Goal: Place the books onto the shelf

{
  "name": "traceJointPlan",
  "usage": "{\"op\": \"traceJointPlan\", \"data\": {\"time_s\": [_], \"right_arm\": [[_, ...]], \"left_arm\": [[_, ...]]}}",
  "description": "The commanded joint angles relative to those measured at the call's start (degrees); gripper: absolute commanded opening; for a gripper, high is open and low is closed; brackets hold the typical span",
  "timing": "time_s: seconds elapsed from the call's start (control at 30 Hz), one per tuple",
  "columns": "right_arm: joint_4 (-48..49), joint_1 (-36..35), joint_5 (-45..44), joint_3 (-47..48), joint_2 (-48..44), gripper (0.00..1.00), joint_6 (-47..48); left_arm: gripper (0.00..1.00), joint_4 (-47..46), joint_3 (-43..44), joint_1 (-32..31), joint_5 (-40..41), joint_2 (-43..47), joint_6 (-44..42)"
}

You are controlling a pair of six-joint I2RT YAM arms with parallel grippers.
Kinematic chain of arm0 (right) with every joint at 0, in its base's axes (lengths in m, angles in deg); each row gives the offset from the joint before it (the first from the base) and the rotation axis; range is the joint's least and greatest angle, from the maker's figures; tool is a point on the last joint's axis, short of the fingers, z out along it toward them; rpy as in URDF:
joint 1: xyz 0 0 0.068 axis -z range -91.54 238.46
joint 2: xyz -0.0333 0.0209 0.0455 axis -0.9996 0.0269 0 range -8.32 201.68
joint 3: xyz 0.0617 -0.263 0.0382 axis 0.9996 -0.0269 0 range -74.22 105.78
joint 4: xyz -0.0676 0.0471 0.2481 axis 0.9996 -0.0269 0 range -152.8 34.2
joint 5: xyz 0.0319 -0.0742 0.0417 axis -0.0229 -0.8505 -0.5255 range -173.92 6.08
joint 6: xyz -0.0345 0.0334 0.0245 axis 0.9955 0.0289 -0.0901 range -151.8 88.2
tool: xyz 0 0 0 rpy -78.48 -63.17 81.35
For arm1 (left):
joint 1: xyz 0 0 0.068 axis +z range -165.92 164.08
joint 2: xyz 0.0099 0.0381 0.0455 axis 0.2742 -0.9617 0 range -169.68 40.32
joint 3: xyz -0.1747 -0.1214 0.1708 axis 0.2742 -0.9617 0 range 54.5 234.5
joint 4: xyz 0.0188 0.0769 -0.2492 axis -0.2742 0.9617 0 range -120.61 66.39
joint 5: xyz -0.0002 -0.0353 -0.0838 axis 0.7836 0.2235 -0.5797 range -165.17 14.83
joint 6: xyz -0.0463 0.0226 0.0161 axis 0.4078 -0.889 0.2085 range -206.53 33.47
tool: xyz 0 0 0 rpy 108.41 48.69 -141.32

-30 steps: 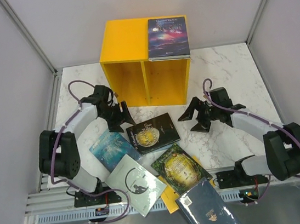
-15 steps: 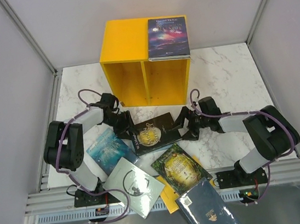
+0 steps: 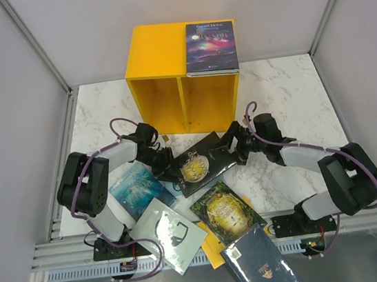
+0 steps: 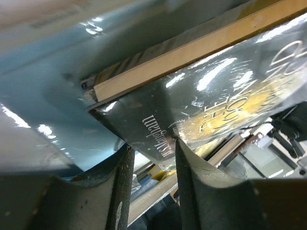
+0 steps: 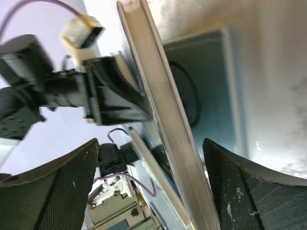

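Note:
The yellow shelf (image 3: 151, 54) stands at the back with a navy book (image 3: 210, 46) lying on its top. A black book with gold lettering (image 3: 198, 164) sits tilted between both grippers. My left gripper (image 3: 170, 163) is at its left corner. In the left wrist view the black book's (image 4: 211, 96) corner lies at the fingertips, and the left gripper (image 4: 151, 146) is open, its jaws fairly narrow. My right gripper (image 3: 228, 148) is at the right edge. It (image 5: 149, 146) stands wide open, with the book's page edge (image 5: 158, 96) running between the fingers, apart from both.
More books lie on the marble table (image 3: 279, 87) near the arm bases: teal (image 3: 136, 188), pale grey (image 3: 169, 232), dark green-gold (image 3: 224, 209), yellow (image 3: 213, 250) partly covered, and navy blue (image 3: 260, 263) over the front rail. Grey walls close in both sides.
Both grippers have come in to the black book from either side. The book has slid to the right, its right end swinging toward the shelf, and tipped up. The left jaws have narrowed.

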Motion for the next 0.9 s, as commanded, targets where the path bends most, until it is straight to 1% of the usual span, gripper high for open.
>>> {"op": "traceJointPlan", "data": {"time_s": [0.0, 0.03, 0.13, 0.17, 0.23, 0.27, 0.33, 0.37, 0.43, 0.47, 0.5, 0.53, 0.6, 0.63, 0.7, 0.77, 0.87], "right_arm": [[5.8, -0.8, 1.5, 4.7, -3.4, 0.91, -4.6], [7.2, -0.8, 1.5, 4.8, -3.5, 0.89, -5.7], [10.5, -0.7, 1.8, 4.6, -3.2, 0.72, -7.4], [11.0, -0.8, 1.9, 4.5, -3.1, 0.55, -7.5], [12.6, -0.8, 2.4, 4.2, -2.7, 0.42, -7.9], [13.0, -0.9, 2.6, 4.2, -2.7, 0.24, -8.0], [12.4, -1.2, 3.1, 4.5, -2.4, 0.04, -7.5], [11.7, -1.2, 3.2, 4.9, -2.6, 0.0, -6.3], [7.5, -1.4, 3.0, 6.3, -3.5, 0.0, -4.5], [5.7, -1.3, 2.9, 7.1, -4.1, 0.0, -1.7], [3.3, -1.3, 2.8, 8.0, -4.6, 0.0, -0.2], [-1.4, -1.4, 2.7, 10.1, -5.8, 0.0, 1.6], [-5.9, -1.3, 3.0, 11.6, -7.5, 0.0, 4.7], [-7.0, -1.3, 3.4, 12.6, -8.0, 0.0, 5.5], [-8.2, -1.3, 5.8, 13.1, -8.9, 0.0, 6.9], [-9.1, -1.3, 8.3, 13.6, -10.2, 0.0, 7.4], [-12.9, -1.3, 10.0, 15.2, -12.1, 0.0, 10.6]], "left_arm": [[0.41, -3.1, -0.4, -3.0, -3.1, -1.5, 1.4], [0.4, -3.2, -0.4, -3.1, -3.2, -1.5, 1.5], [0.39, -3.6, 0.2, -3.9, -4.2, -1.8, 1.4], [0.38, -3.8, 0.3, -4.3, -4.5, -1.8, 1.3], [0.38, -4.2, 0.5, -4.6, -5.7, -1.2, 1.3], [0.38, -4.3, 0.6, -5.0, -6.0, -0.8, 1.3], [0.39, -4.4, 0.8, -5.2, -6.3, 1.4, 1.1], [0.4, -4.4, 0.9, -5.2, -5.9, 2.2, 1.1], [0.48, -3.8, 1.1, -5.1, -4.9, 5.8, 0.3], [0.52, -2.2, 1.3, -5.0, -3.4, 7.4, -0.1], [0.59, -1.3, 1.5, -4.8, -2.5, 8.7, -0.5], [0.63, -0.5, 1.9, -4.2, -1.8, 11.6, -1.5], [0.71, 1.1, 2.1, -3.2, -1.0, 14.6, -2.2], [0.72, 1.2, 2.5, -2.0, -1.1, 18.6, -3.3], [0.76, 1.1, 3.2, -1.0, -0.4, 22.8, -4.6], [0.77, 1.1, 5.1, 0.1, 0.1, 26.8, -6.3], [0.77, 1.4, 8.4, 1.2, 0.9, 29.7, -7.7]]}}
